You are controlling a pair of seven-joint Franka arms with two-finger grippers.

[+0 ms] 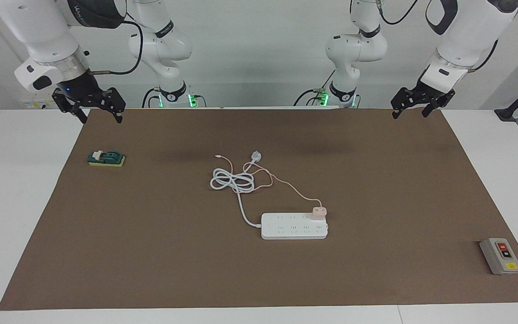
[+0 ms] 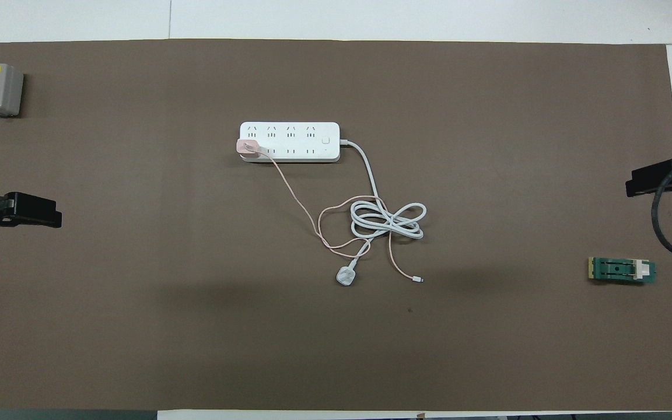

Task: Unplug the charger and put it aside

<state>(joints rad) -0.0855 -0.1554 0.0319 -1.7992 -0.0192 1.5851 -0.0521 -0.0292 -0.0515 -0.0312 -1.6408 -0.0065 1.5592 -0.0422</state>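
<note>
The pale-pink charger (image 1: pixel 319 212) sits plugged into the white power strip (image 1: pixel 294 226) in the middle of the brown mat, at the strip's end toward the left arm, in the row nearer to the robots. It also shows in the overhead view (image 2: pixel 247 146) on the strip (image 2: pixel 289 142). Its thin pink cable (image 1: pixel 290 186) runs toward the robots and tangles with the strip's coiled white cord (image 1: pixel 232 180). My left gripper (image 1: pixel 411 112) and my right gripper (image 1: pixel 100 116) hang open and empty in the air over the mat's left and right sides, well apart from the charger.
The strip's white round plug (image 1: pixel 256 156) lies loose nearer to the robots than the coil. A grey switch box (image 1: pixel 501 255) stands toward the left arm's end, farther out. A green block on a yellow pad (image 1: pixel 106 158) lies toward the right arm's end.
</note>
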